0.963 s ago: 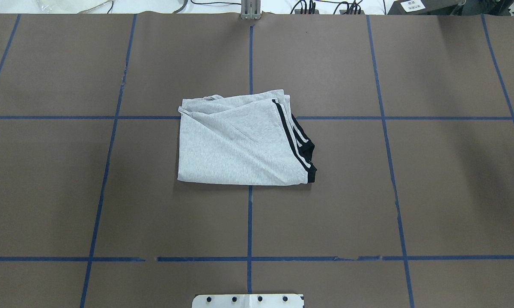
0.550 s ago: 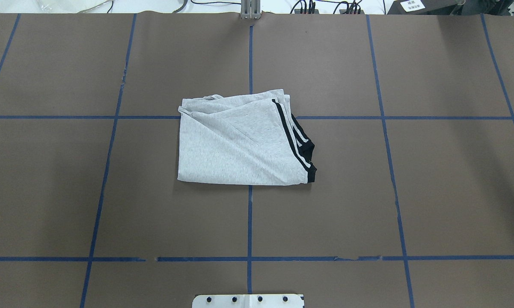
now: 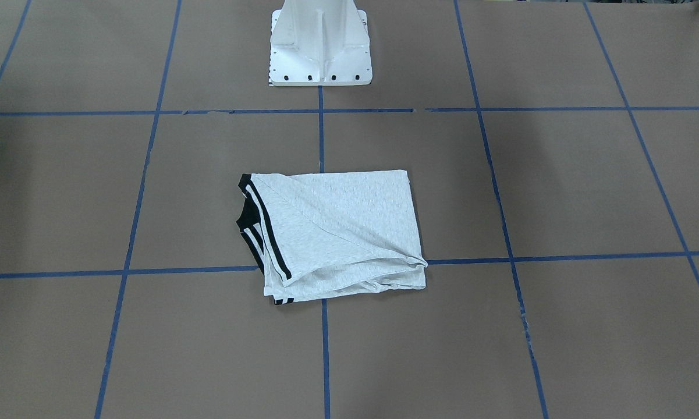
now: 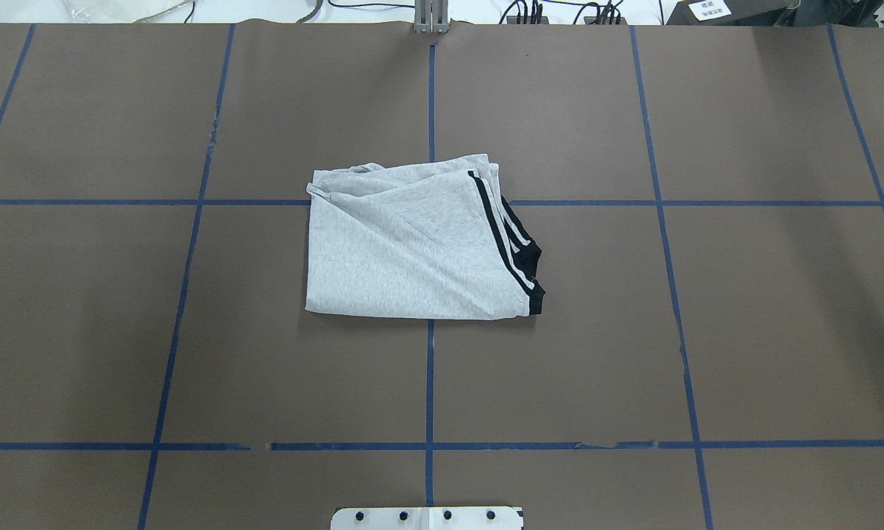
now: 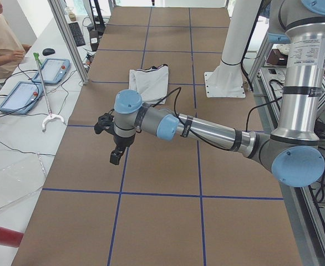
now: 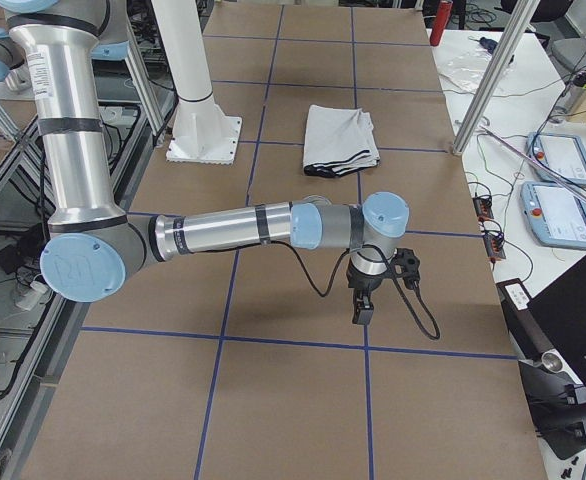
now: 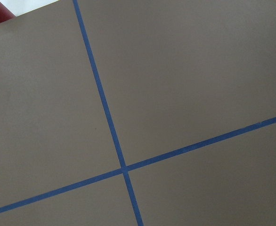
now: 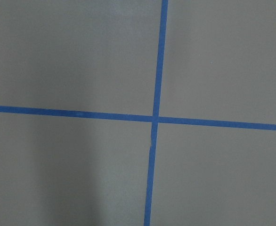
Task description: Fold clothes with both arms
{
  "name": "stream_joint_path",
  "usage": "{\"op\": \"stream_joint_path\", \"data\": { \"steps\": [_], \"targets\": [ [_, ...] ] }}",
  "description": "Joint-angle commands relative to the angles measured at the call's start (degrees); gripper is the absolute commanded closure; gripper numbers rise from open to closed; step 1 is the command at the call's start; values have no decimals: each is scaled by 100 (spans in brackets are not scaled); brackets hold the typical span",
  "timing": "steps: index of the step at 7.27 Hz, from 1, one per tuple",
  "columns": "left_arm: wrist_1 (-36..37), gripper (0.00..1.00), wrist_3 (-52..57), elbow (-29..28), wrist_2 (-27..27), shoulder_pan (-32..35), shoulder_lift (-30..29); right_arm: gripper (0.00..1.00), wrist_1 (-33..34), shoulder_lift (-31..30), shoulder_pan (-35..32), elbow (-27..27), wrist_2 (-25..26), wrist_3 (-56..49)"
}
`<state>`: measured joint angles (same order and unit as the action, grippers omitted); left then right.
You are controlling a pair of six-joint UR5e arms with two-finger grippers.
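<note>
While our left gripper (image 5: pixel 114 159) hangs over bare table (image 4: pixel 743 331) way off to its side, the T-shirt (image 4: pixel 412 243) sits folded mid-table and the right gripper (image 6: pixel 361 311) hangs far off the other way. Nothing dangles from either; both are wide open. Looks done to us, so don't snag that packet.

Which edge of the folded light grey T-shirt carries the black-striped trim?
The light grey T-shirt's edge toward the robot's right: black-striped trim runs along it; the other three are almost all plain grey.
</note>
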<state>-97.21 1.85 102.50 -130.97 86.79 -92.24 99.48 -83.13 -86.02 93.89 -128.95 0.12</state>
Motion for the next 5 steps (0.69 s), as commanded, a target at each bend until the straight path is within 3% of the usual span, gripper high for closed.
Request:
{"op": "stream_joint_path", "data": {
  "steps": [1,3,5],
  "targets": [
    [9,0,-18,25,-96,5,57,0,10,17,-3,16,-25,5],
    [-52,0,8,207,-104,22,396,0,63,-202,-11,505,-17,-3],
    [-105,0,-18,139,-104,5,400,0,54,-238,-11,517,-17,-3]
  ]
}}
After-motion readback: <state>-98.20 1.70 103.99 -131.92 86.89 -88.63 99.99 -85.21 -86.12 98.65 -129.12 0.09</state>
